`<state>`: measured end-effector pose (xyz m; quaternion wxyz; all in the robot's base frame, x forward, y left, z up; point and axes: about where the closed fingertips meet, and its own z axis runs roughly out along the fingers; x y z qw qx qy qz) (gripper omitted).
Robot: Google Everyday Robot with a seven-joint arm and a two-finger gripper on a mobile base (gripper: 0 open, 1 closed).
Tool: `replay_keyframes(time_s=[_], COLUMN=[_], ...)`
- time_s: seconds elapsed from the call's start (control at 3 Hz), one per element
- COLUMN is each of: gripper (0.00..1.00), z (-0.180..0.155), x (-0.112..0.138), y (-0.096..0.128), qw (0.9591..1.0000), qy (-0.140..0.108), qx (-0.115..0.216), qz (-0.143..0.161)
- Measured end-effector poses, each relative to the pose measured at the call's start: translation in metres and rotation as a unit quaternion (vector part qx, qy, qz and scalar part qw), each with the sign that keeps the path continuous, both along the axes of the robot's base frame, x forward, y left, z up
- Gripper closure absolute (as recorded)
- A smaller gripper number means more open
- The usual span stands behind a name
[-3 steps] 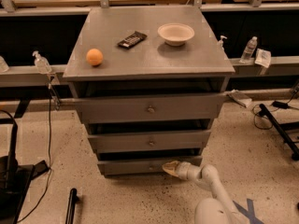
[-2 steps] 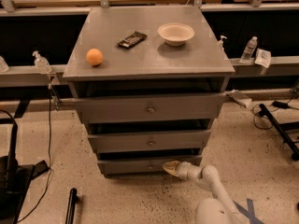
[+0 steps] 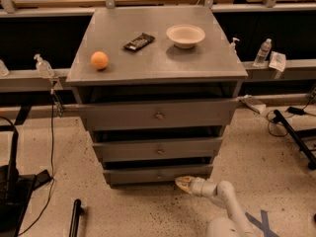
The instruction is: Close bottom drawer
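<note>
Little change over the last second. The gripper [image 3: 183,183] has moved slightly down and to the right, low by the floor, its tip at the lower edge of the bottom drawer [image 3: 157,174], right of the knob. Contact not certain. Jaws: together.

The drawer front has not visibly shifted and a dark gap still shows above it. My reading is that it is still partly out, the push has yet to take effect and the task is not done.

Containers:
- All three drawers of the bench [image 3: 163,63] stand somewhat out, the top one most. Their insides are in shadow, so contents are hidden.
- The bowl [image 3: 185,36] on the bench top looks empty.
- An orange [image 3: 99,60] and a dark bar [image 3: 139,42] lie loose near it.
</note>
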<state>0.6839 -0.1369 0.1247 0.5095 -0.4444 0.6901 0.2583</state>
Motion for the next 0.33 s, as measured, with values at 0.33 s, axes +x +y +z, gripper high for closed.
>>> replay_keyframes(time_s=[0.33], gripper=[1.0], z=[-0.0118], x=[-0.0231], y=[-0.0176], qw=[1.0], qy=[-0.001], qx=[-0.002], qz=[0.001])
